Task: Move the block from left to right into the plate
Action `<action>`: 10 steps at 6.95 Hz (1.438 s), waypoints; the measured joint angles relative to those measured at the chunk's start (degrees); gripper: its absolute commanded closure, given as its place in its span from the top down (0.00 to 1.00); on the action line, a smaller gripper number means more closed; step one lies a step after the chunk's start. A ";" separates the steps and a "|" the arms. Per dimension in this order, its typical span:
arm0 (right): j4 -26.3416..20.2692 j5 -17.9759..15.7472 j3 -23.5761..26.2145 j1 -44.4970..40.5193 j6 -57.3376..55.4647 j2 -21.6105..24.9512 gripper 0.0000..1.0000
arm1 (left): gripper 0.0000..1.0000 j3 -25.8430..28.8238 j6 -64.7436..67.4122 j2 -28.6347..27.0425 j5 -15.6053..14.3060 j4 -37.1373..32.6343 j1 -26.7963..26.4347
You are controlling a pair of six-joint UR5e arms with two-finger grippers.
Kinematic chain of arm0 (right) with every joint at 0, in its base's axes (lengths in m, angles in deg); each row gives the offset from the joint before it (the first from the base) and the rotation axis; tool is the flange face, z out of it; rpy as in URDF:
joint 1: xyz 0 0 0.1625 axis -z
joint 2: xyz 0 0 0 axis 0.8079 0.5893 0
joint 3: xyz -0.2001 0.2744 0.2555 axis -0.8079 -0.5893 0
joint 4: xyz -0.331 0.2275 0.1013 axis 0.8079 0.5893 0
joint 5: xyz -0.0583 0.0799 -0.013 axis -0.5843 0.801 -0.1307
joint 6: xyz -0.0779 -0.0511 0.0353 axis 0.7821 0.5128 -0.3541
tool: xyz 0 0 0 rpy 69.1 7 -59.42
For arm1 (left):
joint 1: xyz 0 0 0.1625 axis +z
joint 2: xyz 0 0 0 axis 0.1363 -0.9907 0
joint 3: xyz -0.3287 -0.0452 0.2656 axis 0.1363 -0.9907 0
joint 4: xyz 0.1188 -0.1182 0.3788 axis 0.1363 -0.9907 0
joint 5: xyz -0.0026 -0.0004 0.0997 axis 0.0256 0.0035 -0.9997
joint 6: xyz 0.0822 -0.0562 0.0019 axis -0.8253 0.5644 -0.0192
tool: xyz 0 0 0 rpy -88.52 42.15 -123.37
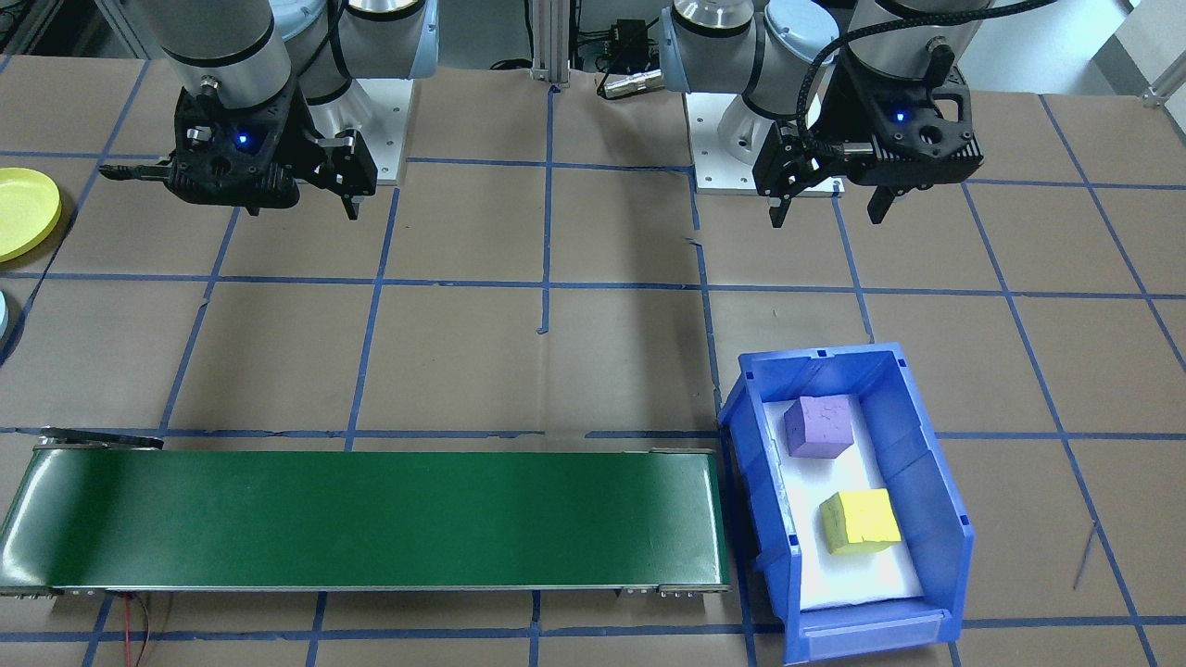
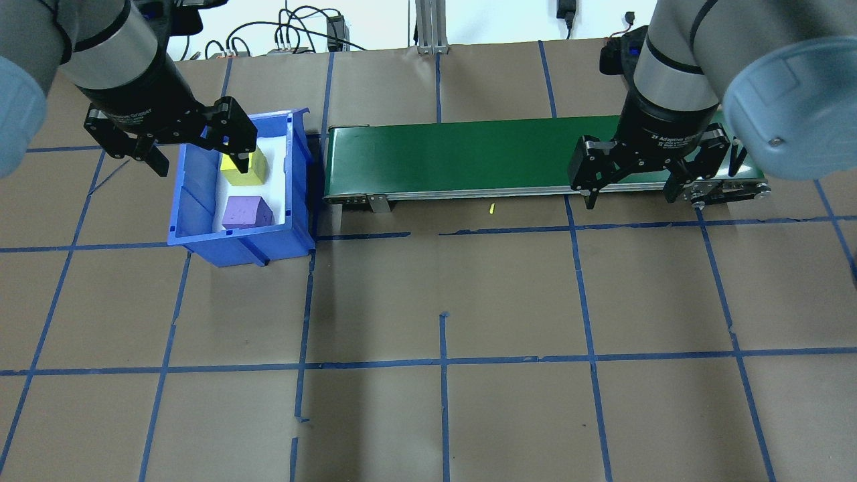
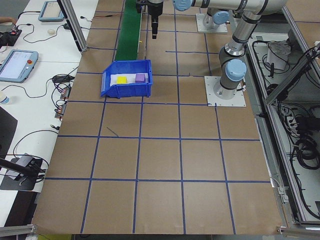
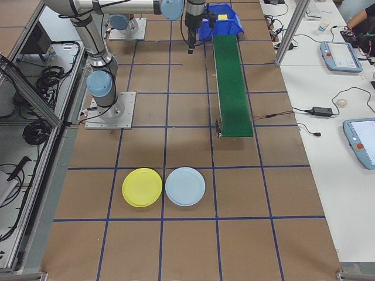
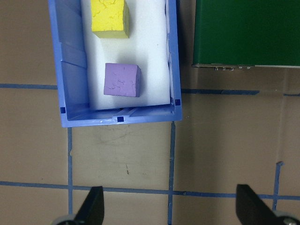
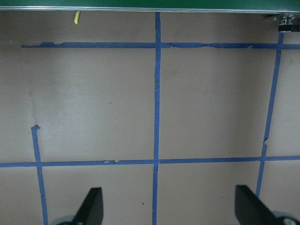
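Two blocks lie in a blue bin (image 1: pixel 927 482): a purple block (image 1: pixel 819 425) and a yellow block (image 1: pixel 860 522). The left wrist view shows the purple block (image 5: pixel 122 79) and the yellow block (image 5: pixel 110 18) from above. My left gripper (image 2: pixel 201 166) hangs open over bare table short of the bin's near side, holding nothing. My right gripper (image 2: pixel 631 199) is open and empty over bare table in front of the belt's right end. The yellow plate (image 4: pixel 142 187) rests on the table at my far right, and part of it (image 1: pixel 23 211) shows at the front-facing view's left edge.
A green conveyor belt (image 2: pixel 469 157) runs from beside the bin toward my right. A light blue plate (image 4: pixel 185 186) sits next to the yellow one. Blue tape lines grid the brown table. Tablets and cables lie on side benches.
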 measured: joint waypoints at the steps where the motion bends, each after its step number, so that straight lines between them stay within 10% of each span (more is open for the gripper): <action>1: 0.00 0.00 0.00 0.00 0.00 0.00 1.00 | 1.00 0.03 -0.09 0.00 0.07 -0.10 0.05; 5: 0.00 0.00 0.01 0.00 0.00 0.00 1.00 | 1.00 -0.33 -3.02 -0.44 -0.01 0.07 0.82; 10: 0.00 0.00 0.09 0.00 0.00 0.00 1.00 | 1.00 -1.78 -10.40 -17.22 1.16 16.45 8.02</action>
